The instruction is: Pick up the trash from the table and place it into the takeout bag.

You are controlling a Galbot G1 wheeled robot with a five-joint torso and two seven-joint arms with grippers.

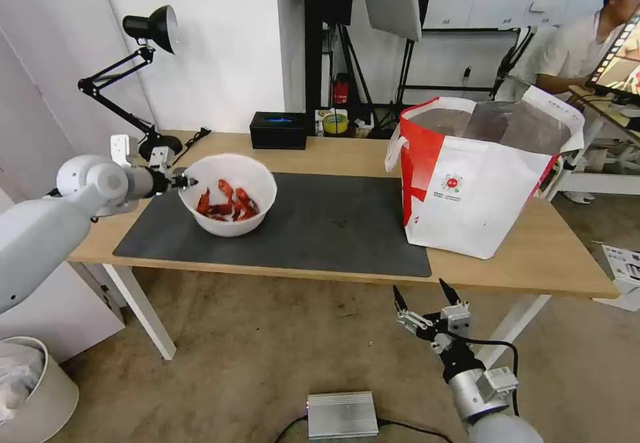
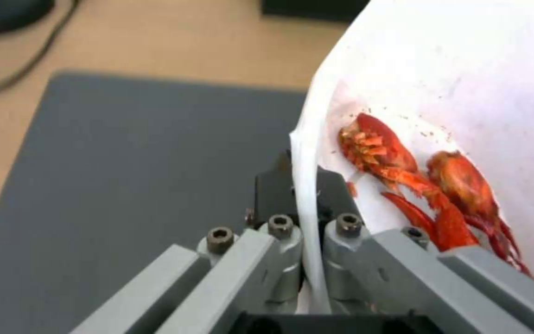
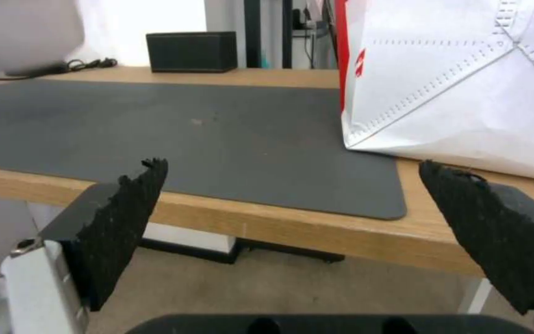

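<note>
The white round bowl (image 1: 228,227) of red crayfish shells (image 1: 227,204) stands on the left part of the table's (image 1: 527,259) dark grey mat (image 1: 333,229). My left gripper (image 1: 190,181) is shut on the bowl's left rim. In the left wrist view one finger is outside the bowl (image 2: 440,79) and one inside it, beside the shells (image 2: 397,162), with the gripper (image 2: 301,185) astride the thin wall. The takeout bag (image 1: 480,189) stands open at the table's right. My right gripper (image 1: 422,293) hangs open below the front edge, facing the mat (image 3: 218,125) and bag (image 3: 465,83).
A black rectangular box (image 1: 279,129) sits at the table's back edge and a tape roll is beyond the table, with a black desk lamp (image 1: 150,29) at the back left. On the floor are a white bin (image 1: 33,389) and a silver box (image 1: 342,414).
</note>
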